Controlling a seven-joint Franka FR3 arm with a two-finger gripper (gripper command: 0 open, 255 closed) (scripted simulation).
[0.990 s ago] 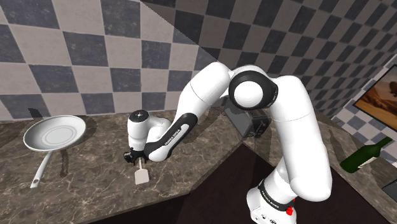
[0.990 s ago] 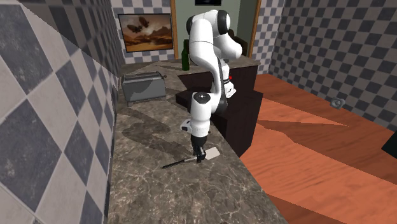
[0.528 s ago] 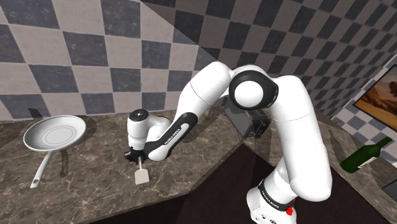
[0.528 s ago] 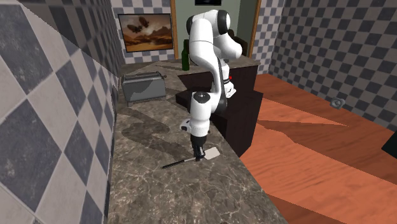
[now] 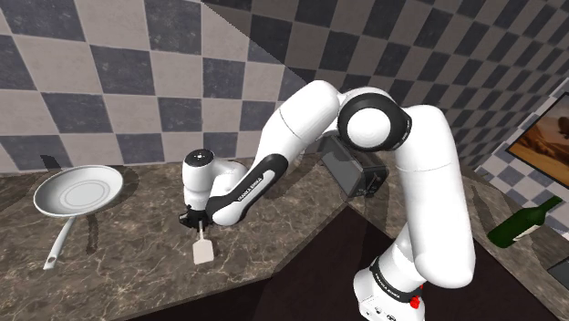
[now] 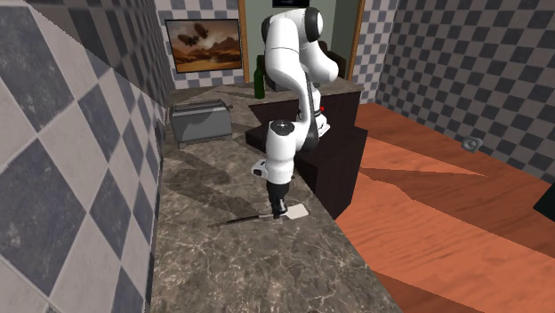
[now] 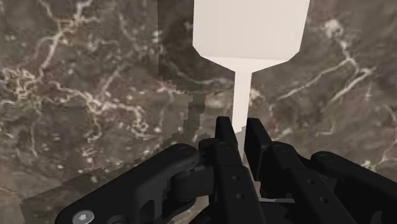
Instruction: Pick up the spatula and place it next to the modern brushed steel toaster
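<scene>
Jaws narrow, clamped on the white spatula [image 7: 245, 38] at its thin neck, blade pointing away, over dark marbled bench [image 7: 83, 83]. Grey toaster [image 6: 201, 123] well apart, farther along the bench by the checkered wall [image 6: 80, 133].

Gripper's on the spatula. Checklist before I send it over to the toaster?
1. Grip: the gripper has its fingers clasped on the neck of the spatula, just behind the blade. ok.
2. Blade and handle lifted free of the countertop: cannot tell.
3. Target located: the toaster stands upright against the checkered wall. ok.
4. Drop spot: bare countertop shows in front of the toaster. ok.
5. Route: the pan lies on the far side of the gripper from the toaster, off the route. ok.
6. The green bottle stands beyond the toaster. Clearance from the drop spot: cannot tell.
</scene>
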